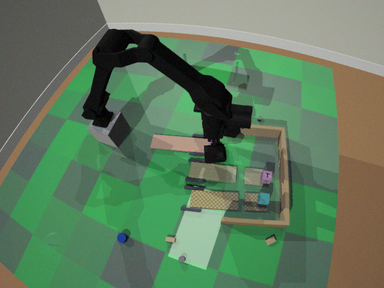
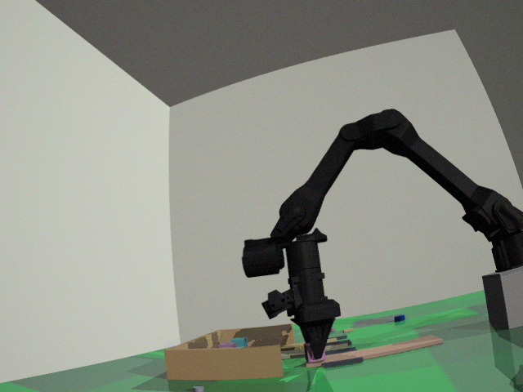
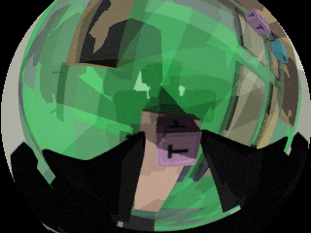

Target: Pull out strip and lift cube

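Observation:
A salmon-pink strip [image 1: 176, 143] [image 2: 403, 346] [image 3: 152, 189] shows no break and lies between two dark rails, outside the tray. A purple cube [image 2: 310, 353] [image 3: 177, 149] marked T sits on its end nearer the tray; in the top view the gripper hides most of it. My gripper [image 2: 317, 356] [image 3: 173, 135] is low over that end, fingers either side of the cube. It is open, partly narrowed; a gap shows left of the cube, while its right edge looks close to the right finger. A beige strip [image 1: 216, 172] and a cross-hatched strip [image 1: 213, 200] each have a gap.
A wooden-walled tray [image 1: 284, 189] [image 2: 223, 363] surrounds the far pieces. Another T cube [image 1: 266, 176] [image 3: 258, 22] sits on the beige piece; a cyan cube [image 1: 263, 198] [image 3: 279, 50] on the cross-hatched piece. Small blocks, a blue disc [image 1: 122, 237] and a pale sheet [image 1: 198, 238] lie nearby.

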Tool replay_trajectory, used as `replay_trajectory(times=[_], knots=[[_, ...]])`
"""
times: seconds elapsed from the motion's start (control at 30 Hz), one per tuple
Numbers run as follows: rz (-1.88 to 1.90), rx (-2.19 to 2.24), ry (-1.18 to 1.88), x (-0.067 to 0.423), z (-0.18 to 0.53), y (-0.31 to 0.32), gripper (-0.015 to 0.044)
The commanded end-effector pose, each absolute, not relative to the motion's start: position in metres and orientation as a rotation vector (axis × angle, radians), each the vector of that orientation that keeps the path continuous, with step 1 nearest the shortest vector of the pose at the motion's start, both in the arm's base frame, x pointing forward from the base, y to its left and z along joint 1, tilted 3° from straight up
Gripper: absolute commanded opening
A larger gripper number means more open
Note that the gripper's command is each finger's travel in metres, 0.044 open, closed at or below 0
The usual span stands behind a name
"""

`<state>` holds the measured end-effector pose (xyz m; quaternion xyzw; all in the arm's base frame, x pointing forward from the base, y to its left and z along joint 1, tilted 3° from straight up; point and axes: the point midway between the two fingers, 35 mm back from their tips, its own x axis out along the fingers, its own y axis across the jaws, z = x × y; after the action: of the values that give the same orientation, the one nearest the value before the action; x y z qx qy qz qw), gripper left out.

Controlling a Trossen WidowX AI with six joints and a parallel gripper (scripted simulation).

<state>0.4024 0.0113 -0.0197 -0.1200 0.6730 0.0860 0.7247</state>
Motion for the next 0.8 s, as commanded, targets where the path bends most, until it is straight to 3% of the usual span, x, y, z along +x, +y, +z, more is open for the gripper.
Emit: replay_trajectory(times=[0.0, 0.07, 0.3, 0.43, 0.77], knots=[[0.19, -0.265, 1.484, 0.403, -0.019, 0.011, 0.0198], [0.19, -0.265, 1.484, 0.403, -0.019, 0.011, 0.0145], [0.19, -0.265, 1.484, 0.403, -0.019, 0.011, 0.0098], [0.19, -0.265, 1.484, 0.4, -0.017, 0.011, 0.0], [0.191, -0.268, 1.487, 0.364, 0.005, 0.011, 0.0]])
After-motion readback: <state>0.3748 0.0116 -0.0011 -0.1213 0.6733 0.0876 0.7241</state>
